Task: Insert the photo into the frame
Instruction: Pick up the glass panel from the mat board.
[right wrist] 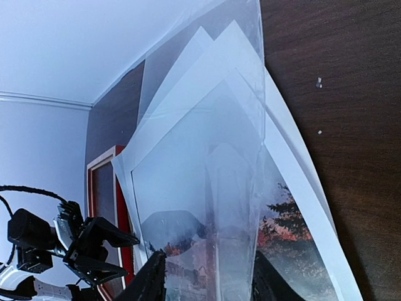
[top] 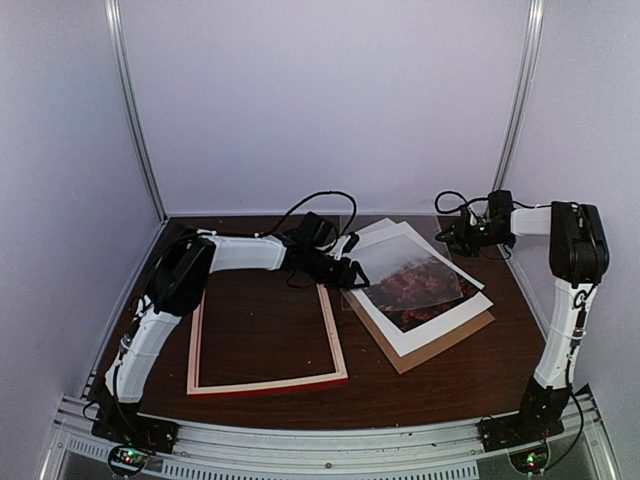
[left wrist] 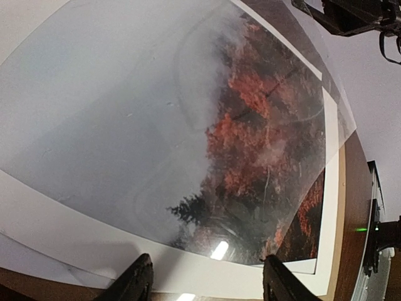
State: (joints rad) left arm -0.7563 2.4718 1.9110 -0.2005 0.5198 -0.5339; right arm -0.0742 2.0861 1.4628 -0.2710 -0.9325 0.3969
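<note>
— Well, how do the pincers stand?
— The left gripper (left wrist: 208, 268) hangs with its fingers apart and nothing between them. The right gripper (right wrist: 210, 258) has a finger on either side of a clear sheet (right wrist: 207, 157); I cannot tell whether they pinch it.
— And the photo?
— The photo (left wrist: 312, 216) lies just ahead of the left gripper, under that raised sheet. A white board (top: 400, 335) shows round it, and a brown backing board (top: 432, 352) lies lowest.
— The frame?
— The frame (top: 265, 384) lies flat, pale side up, just behind the left gripper and well apart from the right one.
</note>
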